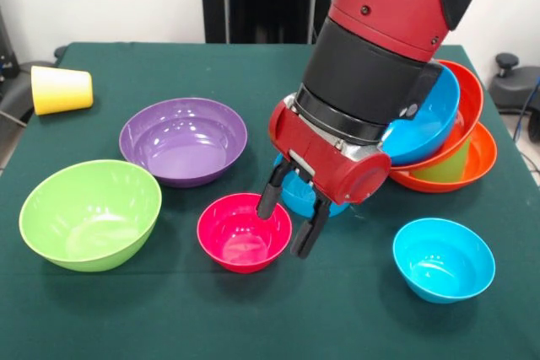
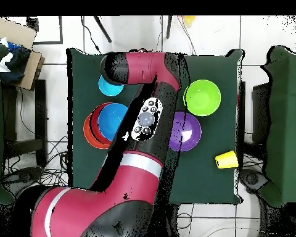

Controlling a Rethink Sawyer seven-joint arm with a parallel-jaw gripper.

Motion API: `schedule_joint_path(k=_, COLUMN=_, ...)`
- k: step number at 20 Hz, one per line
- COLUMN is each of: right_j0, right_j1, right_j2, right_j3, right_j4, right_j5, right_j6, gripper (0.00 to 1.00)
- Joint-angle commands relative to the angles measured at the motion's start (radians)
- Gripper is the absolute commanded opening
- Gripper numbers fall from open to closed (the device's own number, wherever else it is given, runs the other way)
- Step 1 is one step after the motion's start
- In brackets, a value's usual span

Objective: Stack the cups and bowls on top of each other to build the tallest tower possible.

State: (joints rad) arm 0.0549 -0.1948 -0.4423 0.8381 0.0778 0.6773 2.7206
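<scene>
Claw hung spread open over pink bowl's right rim, fingers well above it, holding nothing | blue bowl just behind it | leaning tower at right | cyan bowl, purple bowl, green bowl, tipped yellow cup scattered on counter

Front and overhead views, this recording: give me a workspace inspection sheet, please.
Surface: dark green cloth-covered table.
Job's things: leaning pile of glossy orange and blue plastic bowls with a green piece inside; glossy purple plastic bowl, lime green plastic bowl, small pink-red plastic bowl and small cyan plastic bowl standing loose; yellow plastic cup on its side.
Clutter: nothing seen.
Grippers: gripper open, one of its fingers over the pink-red bowl.
Cables: on the floor.
Surroundings: cardboard box.
</scene>
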Motion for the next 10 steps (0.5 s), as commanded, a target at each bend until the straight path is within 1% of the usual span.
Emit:
schedule_joint_path(k=1, right_j0=-0.009, right_j1=0.010, right_j2=0.116, right_j3=-0.022, right_j4=-0.016, right_j5=0.099, right_j6=-0.092, gripper=1.00)
schedule_joint_path(k=5, right_j0=-0.004, right_j1=-0.003, right_j2=0.112, right_j3=0.013, right_j4=-0.024, right_j5=0.068, right_j6=-0.086, gripper=1.00)
schedule_joint_path(k=10, right_j0=-0.015, right_j1=0.009, right_j2=0.124, right_j3=0.041, right_j4=-0.033, right_j5=-0.004, right_j6=-0.083, gripper=1.00)
